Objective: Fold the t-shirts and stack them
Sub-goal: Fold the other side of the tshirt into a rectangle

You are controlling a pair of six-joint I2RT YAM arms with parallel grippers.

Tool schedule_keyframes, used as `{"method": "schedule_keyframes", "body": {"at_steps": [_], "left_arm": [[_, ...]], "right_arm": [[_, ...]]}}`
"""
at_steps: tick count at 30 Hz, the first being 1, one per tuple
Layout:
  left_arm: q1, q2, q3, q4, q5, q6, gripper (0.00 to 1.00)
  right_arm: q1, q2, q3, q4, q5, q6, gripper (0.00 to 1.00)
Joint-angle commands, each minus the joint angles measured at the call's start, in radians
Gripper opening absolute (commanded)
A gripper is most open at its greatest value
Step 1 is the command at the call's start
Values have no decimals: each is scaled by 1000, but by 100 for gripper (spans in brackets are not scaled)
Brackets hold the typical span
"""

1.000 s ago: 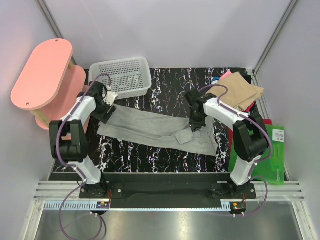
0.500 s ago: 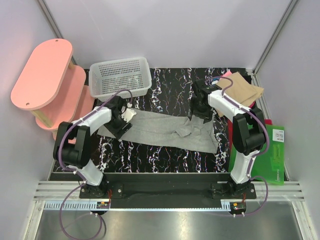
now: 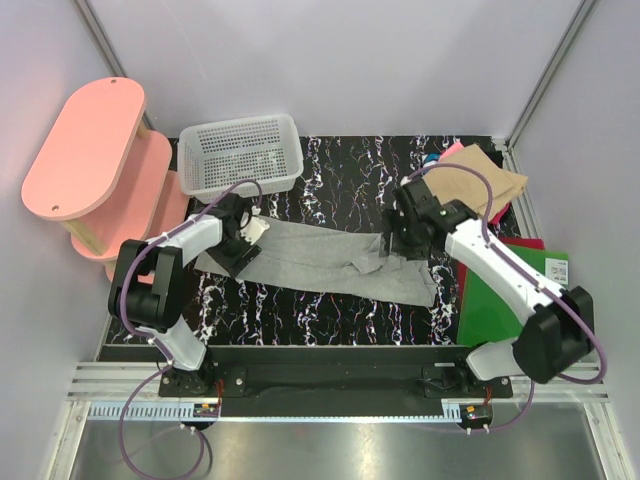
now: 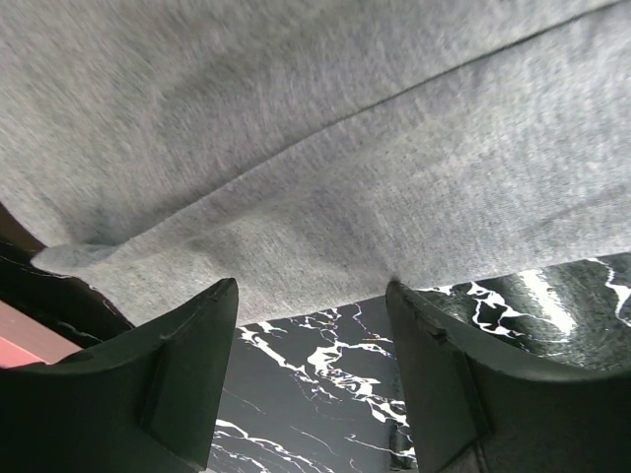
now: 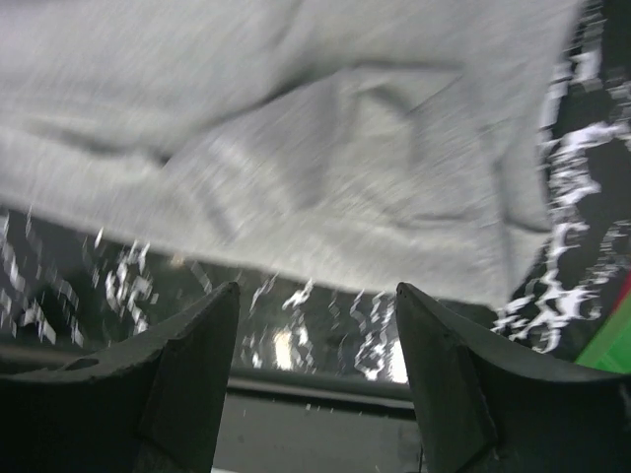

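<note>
My left gripper (image 4: 311, 296) stands spread, empty, over the left end of the grey t-shirt (image 3: 310, 262); my right gripper (image 5: 315, 296) gapes likewise over its right end; the shirt lies along the table (image 3: 330, 170); the tan t-shirt (image 3: 478, 185) sits folded far right; the green board (image 3: 490, 320) carries a white label (image 3: 556, 268), too small to read.
</note>
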Motion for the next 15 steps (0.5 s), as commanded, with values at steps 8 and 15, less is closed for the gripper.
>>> {"method": "schedule_keyframes", "body": {"at_steps": [8,15], "left_arm": [[8,-63,9,-4,-3,-28,66],[8,-71,98,-49,14,-40,66]], "right_arm": [[142,65,-96,143,-116,3,70],[142,172,-56,180,-121,4,68]]}}
